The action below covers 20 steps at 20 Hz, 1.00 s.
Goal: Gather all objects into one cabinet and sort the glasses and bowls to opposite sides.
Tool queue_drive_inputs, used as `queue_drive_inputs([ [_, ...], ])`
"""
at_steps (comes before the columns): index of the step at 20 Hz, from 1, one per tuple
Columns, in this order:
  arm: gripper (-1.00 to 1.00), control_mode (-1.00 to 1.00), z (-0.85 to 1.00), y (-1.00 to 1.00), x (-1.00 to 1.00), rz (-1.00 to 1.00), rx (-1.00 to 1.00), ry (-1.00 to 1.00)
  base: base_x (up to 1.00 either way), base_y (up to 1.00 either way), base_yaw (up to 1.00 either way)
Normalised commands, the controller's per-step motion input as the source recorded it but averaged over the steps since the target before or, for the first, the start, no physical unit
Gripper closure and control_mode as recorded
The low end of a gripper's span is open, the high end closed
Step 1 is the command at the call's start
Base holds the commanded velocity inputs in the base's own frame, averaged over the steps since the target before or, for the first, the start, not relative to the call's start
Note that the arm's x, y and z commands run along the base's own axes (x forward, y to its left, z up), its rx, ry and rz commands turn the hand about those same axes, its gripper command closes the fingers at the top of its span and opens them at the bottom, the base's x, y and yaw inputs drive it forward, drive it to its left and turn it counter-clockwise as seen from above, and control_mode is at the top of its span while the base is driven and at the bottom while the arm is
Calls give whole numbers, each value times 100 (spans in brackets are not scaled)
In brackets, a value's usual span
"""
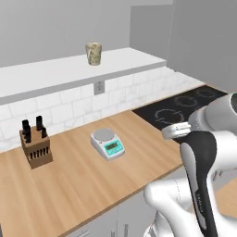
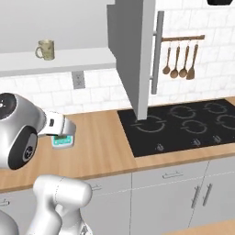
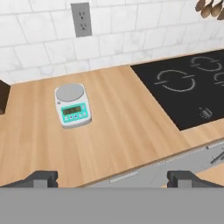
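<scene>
My gripper [image 3: 113,178] is open, its two dark fingertips [image 3: 41,178] wide apart with nothing between them. It hovers over the front of the wooden counter [image 3: 118,127]. The light-grey wall cabinet [image 2: 133,55] with its long vertical bar handle [image 2: 157,50] hangs above the left edge of the cooktop, and its inside is hidden. The same cabinet [image 1: 150,28] shows at the upper right of the left base view. The glasses and bowls are out of view.
A white kitchen scale [image 3: 72,105] sits mid-counter, a knife block [image 1: 35,144] to its left. A black cooktop [image 2: 183,124] lies on the right. A beige speckled mug [image 2: 46,49] stands on the white shelf [image 1: 69,69]. Wooden utensils [image 2: 180,59] hang on the tiled wall.
</scene>
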Motion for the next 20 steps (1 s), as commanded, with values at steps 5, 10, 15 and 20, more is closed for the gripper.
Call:
queue_drive_inputs([
  [5,-100,-100,0,26,19,-1,-2,7,0,0,0],
  [10,-100,-100,34,50,19,0,-2,0,0,0,0],
  [15,-100,-100,79,51,32,0,-2,-13,0,0,0],
  [20,-100,-100,79,36,5,2,0,-7,0,0,0],
])
